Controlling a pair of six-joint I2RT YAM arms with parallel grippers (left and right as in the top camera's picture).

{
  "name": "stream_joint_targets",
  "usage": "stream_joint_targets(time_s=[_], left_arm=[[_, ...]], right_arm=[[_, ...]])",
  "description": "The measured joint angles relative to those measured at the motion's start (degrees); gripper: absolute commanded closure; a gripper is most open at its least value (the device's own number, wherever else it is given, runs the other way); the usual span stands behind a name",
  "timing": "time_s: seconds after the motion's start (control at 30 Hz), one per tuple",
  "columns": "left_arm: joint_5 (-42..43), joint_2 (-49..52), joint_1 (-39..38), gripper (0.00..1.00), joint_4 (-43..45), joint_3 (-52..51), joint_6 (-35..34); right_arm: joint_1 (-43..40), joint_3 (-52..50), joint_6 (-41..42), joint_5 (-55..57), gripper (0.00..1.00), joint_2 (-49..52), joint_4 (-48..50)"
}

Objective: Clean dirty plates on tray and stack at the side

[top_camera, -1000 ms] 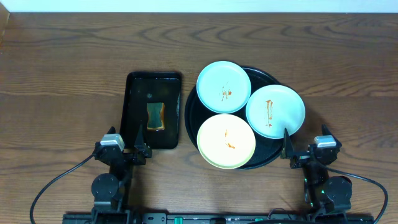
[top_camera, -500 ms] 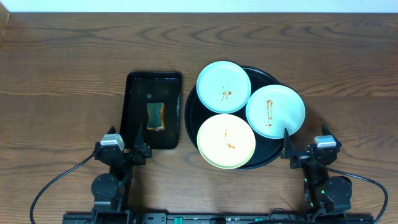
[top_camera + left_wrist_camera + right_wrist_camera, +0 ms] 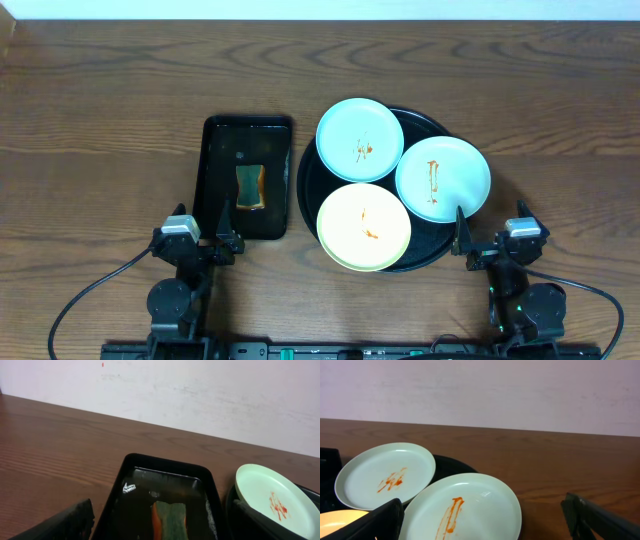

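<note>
Three smeared plates rest on the round black tray (image 3: 312, 190): a mint-blue plate (image 3: 359, 139) at the back left, a mint-blue plate (image 3: 442, 179) at the right, a pale yellow plate (image 3: 363, 227) at the front. My left gripper (image 3: 222, 232) is open at the near end of the small rectangular tray, holding nothing. My right gripper (image 3: 478, 238) is open just in front of the right plate (image 3: 470, 510), holding nothing. The back plate shows in the right wrist view (image 3: 385, 477) and the left wrist view (image 3: 272, 497).
A small rectangular black tray (image 3: 212, 190) left of the round tray holds a green-and-orange sponge (image 3: 250, 187), also in the left wrist view (image 3: 170, 520). Bare wooden table lies around both trays. A pale wall stands behind the table.
</note>
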Motion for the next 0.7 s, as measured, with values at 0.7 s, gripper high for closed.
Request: stream_joint_targets(time_s=[0.7], left_arm=[[0.04, 6.99, 0.00, 0.13, -12.24, 5.77, -1.86]], right_arm=[[0.00, 7.72, 9.79, -1.36, 0.01, 10.69, -9.70]])
